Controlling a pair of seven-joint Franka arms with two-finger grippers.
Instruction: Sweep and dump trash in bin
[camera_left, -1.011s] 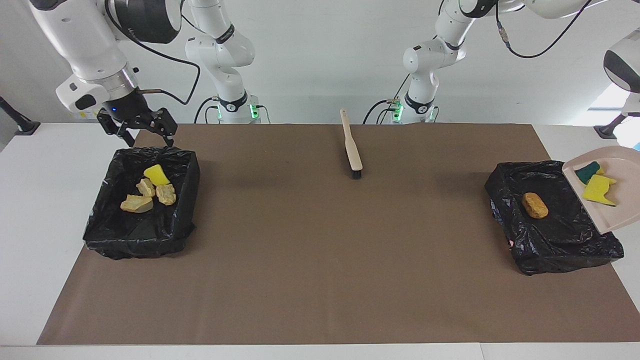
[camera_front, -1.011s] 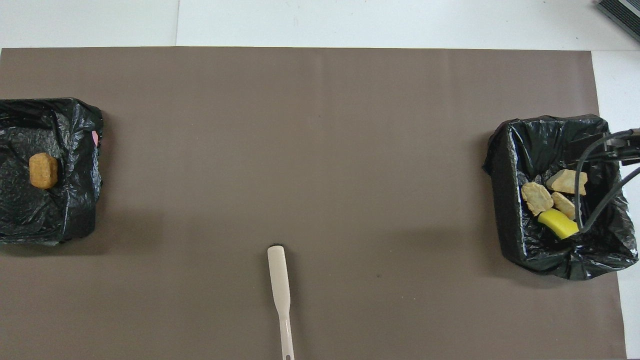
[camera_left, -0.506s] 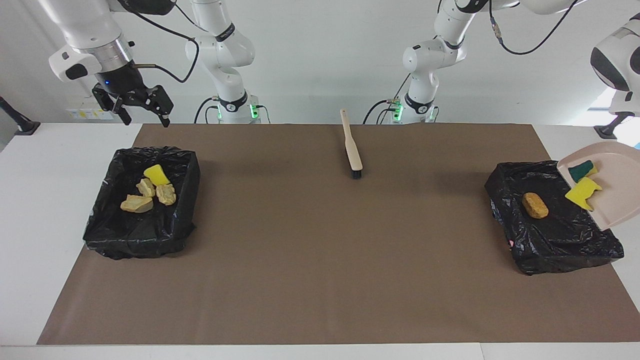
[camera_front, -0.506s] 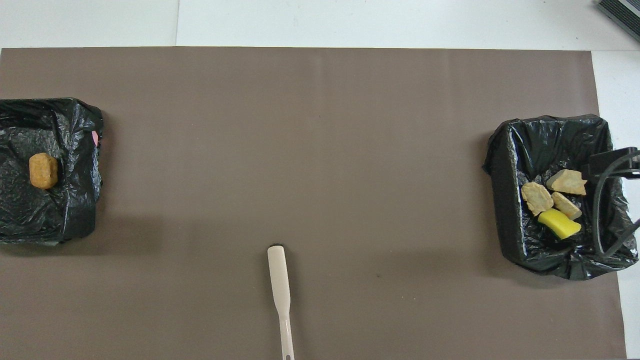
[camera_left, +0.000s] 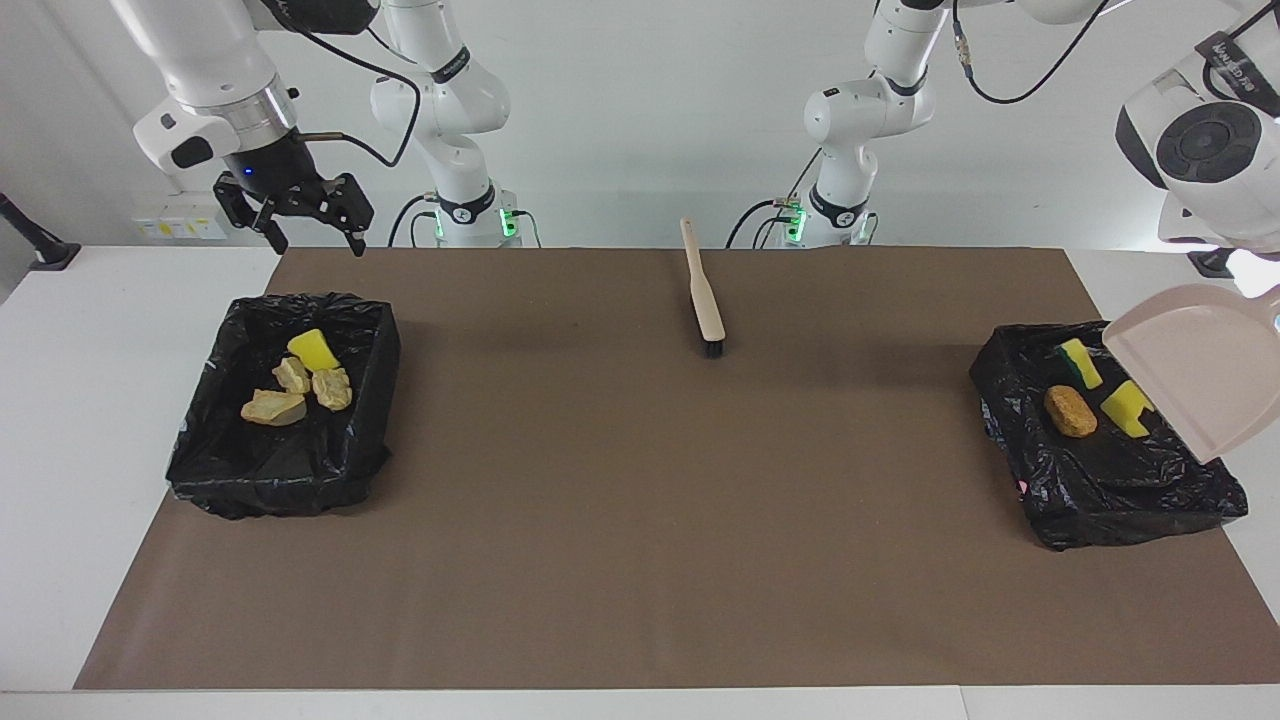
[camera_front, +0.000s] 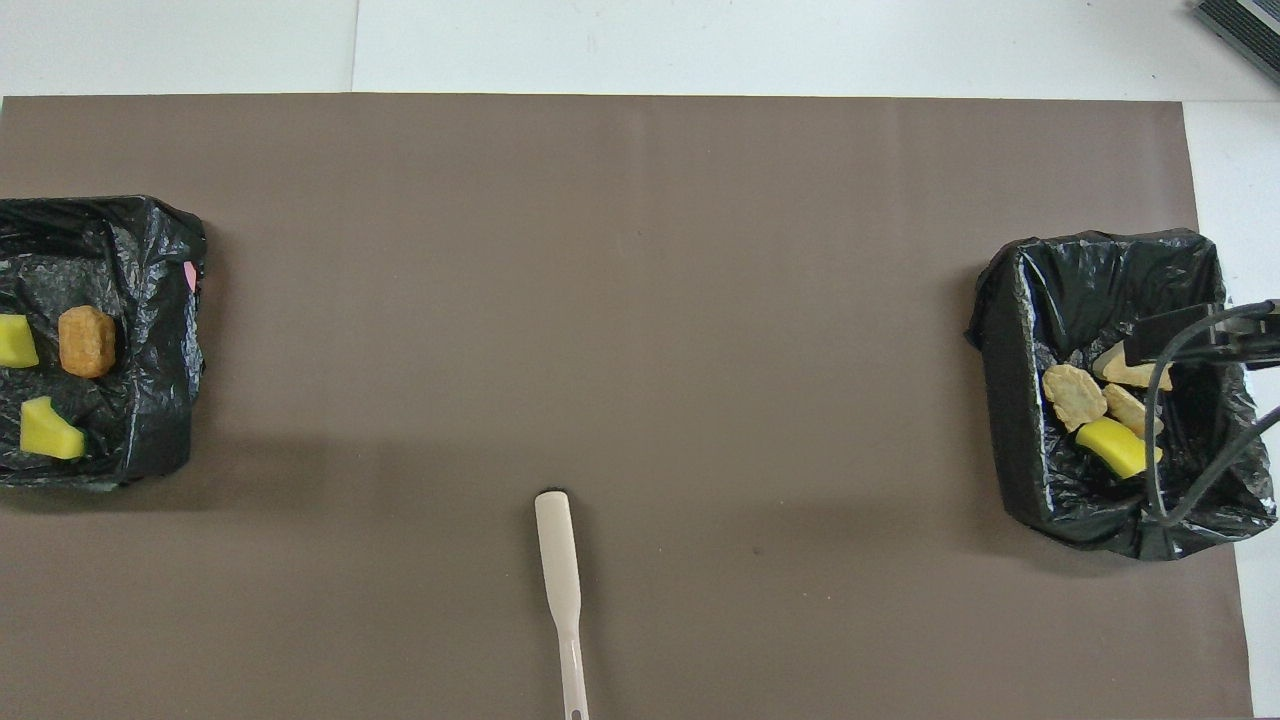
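**Dustpan tipped over the bin, last scraps in the liner**

White wall and white table (camera_left: 60, 400) frame a brown mat (camera_left: 640, 500) that covers most of the surface. Two black-lined bins sit on it — one at the right arm's end (camera_left: 285, 480), one at the left arm's end (camera_left: 1110, 505).

A beige dustpan (camera_left: 1195, 370) hangs steeply tilted over the outer edge of the bin at the left arm's end, mouth down toward the liner, evidently so its load slides off. It looks empty. The left gripper that carries it lies off the edge of both views; I judge it clamped on the dustpan's handle, though the grip itself cannot be seen. Two yellow sponge bits (camera_left: 1125, 408) lie in that bin beside an orange-brown bread-like lump (camera_left: 1070, 411).

In the other bin rest three pale bread-like lumps (camera_left: 290, 392) and a yellow sponge piece (camera_left: 314, 349). The right gripper (camera_left: 305, 235) hovers high above that bin, fingers spread wide and holding nothing — probably waiting.

A beige hand brush (camera_left: 702, 290) lies near the mat's edge closest to the robots, midway between the bases, bristles down. No scrap shows on the mat, so the sweeping looks done.
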